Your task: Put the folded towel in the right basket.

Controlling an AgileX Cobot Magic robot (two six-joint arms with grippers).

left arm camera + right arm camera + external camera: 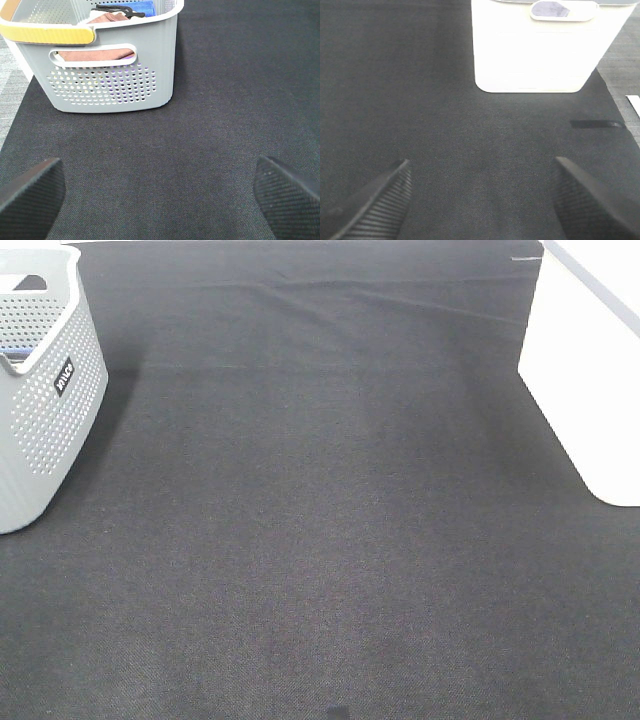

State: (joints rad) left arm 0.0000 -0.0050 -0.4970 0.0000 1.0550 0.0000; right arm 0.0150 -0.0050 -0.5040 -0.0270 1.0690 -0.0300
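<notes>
A grey perforated basket (45, 400) stands at the far left of the black mat; in the left wrist view (110, 80) it holds folded towels, a brownish one (95, 54) behind the handle slot and a blue one (135, 7) further back. The white right basket (585, 370) stands at the right edge; it also shows in the right wrist view (545, 50). My left gripper (160, 200) is open and empty over the mat, a short way from the grey basket. My right gripper (480, 200) is open and empty in front of the white basket. Neither arm shows in the exterior view.
The black mat (320, 520) covers the table between the baskets. A strip of black tape (596, 124) lies near the mat's edge by the white basket. The mat's edge and grey floor show beside the grey basket (12, 95).
</notes>
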